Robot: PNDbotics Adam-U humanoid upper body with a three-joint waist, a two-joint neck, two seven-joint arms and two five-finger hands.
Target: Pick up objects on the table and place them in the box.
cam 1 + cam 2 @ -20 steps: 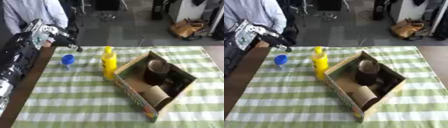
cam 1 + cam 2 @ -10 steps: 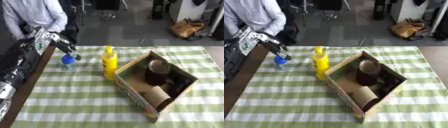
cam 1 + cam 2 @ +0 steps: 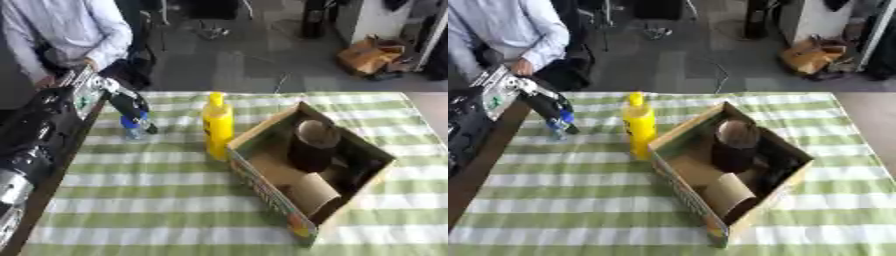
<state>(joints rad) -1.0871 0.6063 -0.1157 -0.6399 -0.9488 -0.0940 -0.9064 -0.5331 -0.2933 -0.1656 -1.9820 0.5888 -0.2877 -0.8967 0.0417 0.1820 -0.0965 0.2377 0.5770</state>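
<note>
The small bottle point(image 3: 131, 131) with the blue cap stands upright near the left edge of the green-striped table point(image 3: 175, 200), well to the left of the yellow bottle point(image 3: 218, 127). The left hand point(image 3: 131, 107) is down on it from above, its dark fingers hanging over the cap and down the side; whether they have closed round the bottle or only touch it I cannot tell. The right hand shows in neither view.

The small bottle looks like clear, thin plastic, so it is probably light, a little squashy in the middle and easy to tip. The sounder hold would be round the neck or just below the cap, where it is stiffer, with the lift kept straight up.

The yellow bottle stands just beside the near-left corner of the cardboard box point(image 3: 271, 190). It is taller and looks like smooth plastic, probably slippery and heavier if full; its body is the likely place to take it.

Counted: two things are left on the table, one small bottle and one yellow bottle. There is one box. Inside it are a dark round container point(image 3: 312, 145) and a cardboard tube point(image 3: 311, 192); anything deeper is hidden.
</note>
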